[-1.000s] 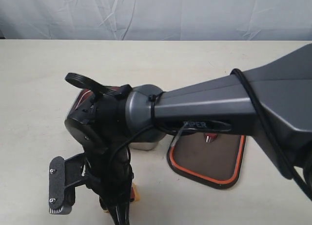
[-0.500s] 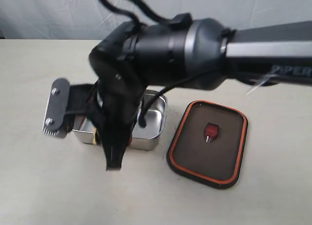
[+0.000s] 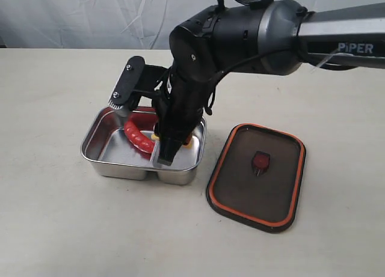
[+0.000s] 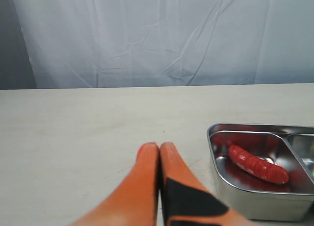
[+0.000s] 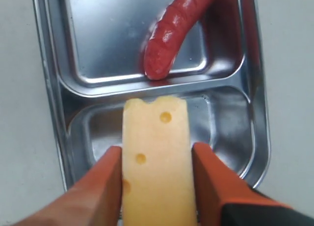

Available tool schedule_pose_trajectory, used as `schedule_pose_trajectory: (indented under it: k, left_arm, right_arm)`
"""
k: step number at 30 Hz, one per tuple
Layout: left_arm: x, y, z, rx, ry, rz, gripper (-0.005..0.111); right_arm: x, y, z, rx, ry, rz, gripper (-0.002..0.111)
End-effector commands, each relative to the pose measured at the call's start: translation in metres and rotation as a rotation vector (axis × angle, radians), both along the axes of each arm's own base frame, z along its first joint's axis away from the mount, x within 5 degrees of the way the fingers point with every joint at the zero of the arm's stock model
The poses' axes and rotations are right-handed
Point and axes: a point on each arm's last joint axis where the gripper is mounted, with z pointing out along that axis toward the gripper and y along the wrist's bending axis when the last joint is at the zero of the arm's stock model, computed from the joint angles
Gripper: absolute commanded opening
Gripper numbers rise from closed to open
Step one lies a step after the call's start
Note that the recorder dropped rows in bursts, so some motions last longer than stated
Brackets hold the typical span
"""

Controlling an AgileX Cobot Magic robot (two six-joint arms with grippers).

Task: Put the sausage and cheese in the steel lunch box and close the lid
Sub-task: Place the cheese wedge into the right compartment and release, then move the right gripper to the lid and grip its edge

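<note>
Clamped on the cheese [image 5: 156,162] across its two pale flat sides by the right tool [image 5: 157,150], narrow end forward over the smaller compartment of the steel lunch box [image 5: 49,88], close to the divider; impossible to tell whether touching the floor yet. Probably light, stiff and smooth-faced, so apt to slide or pivot under a loose pinch. Best taken just so, on the broad flat faces and well back from the thin end, never on the sloping edges. No call for a hard squeeze. Likely to skid or bounce on bare steel if let go from high up, so better released low.

Lying in the larger compartment, just across the divider: the sausage [image 5: 179,32], glossy and curved, one end near the divider wall.

Beside the box on the tabletop [image 3: 48,217], apart from it: the lid [image 3: 240,196], underside up with the orange seal showing and a small valve [image 3: 260,161] at its centre. Thin and flat, so awkward from straight above; probably best gripped by one rim.

High over the tabletop, short of the box: the left tool [image 4: 159,148], fingers pressed together on nothing
</note>
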Motion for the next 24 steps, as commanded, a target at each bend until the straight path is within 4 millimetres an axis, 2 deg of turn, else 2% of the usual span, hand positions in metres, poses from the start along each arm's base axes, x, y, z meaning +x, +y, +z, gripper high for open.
schedule_pose_trajectory:
  k: [1, 4, 5, 11, 14, 17, 19, 21, 24]
  left_arm:
    - [0.000, -0.001, -0.001, -0.009, -0.004, -0.013, 0.000]
    - [0.000, -0.001, -0.001, -0.009, -0.004, -0.013, 0.000]
    - [0.000, -0.001, -0.001, -0.009, -0.004, -0.013, 0.000]
    - [0.000, -0.001, -0.001, -0.009, -0.006, -0.013, 0.000]
    - [0.000, -0.001, -0.001, -0.009, -0.006, -0.013, 0.000]
    - [0.000, -0.001, -0.001, -0.009, -0.006, -0.013, 0.000]
    - [0.000, -0.001, -0.001, -0.009, -0.006, -0.013, 0.000]
    - [0.000, -0.001, -0.001, -0.009, -0.006, -0.013, 0.000]
    - [0.000, -0.001, -0.001, -0.009, -0.006, -0.013, 0.000]
  right_arm:
    - [0.002, -0.001, 0.000, -0.002, 0.002, -0.010, 0.010]
    - [0.002, -0.002, 0.000, 0.001, 0.007, -0.036, 0.045]
    - [0.003, -0.002, 0.000, -0.001, 0.003, -0.060, 0.050]
    - [0.008, -0.008, 0.000, -0.036, -0.026, -0.154, 0.051]
    - [0.009, -0.018, 0.003, -0.060, 0.015, -0.348, 0.051]
    - [0.014, -0.046, 0.012, -0.144, 0.045, -0.687, 0.051]
    - [0.021, -0.068, 0.018, -0.205, 0.047, -0.848, 0.051]
    - [0.032, -0.089, 0.023, -0.226, 0.078, -0.963, 0.051]
    - [0.045, -0.109, 0.022, -0.177, 0.205, -1.095, 0.051]
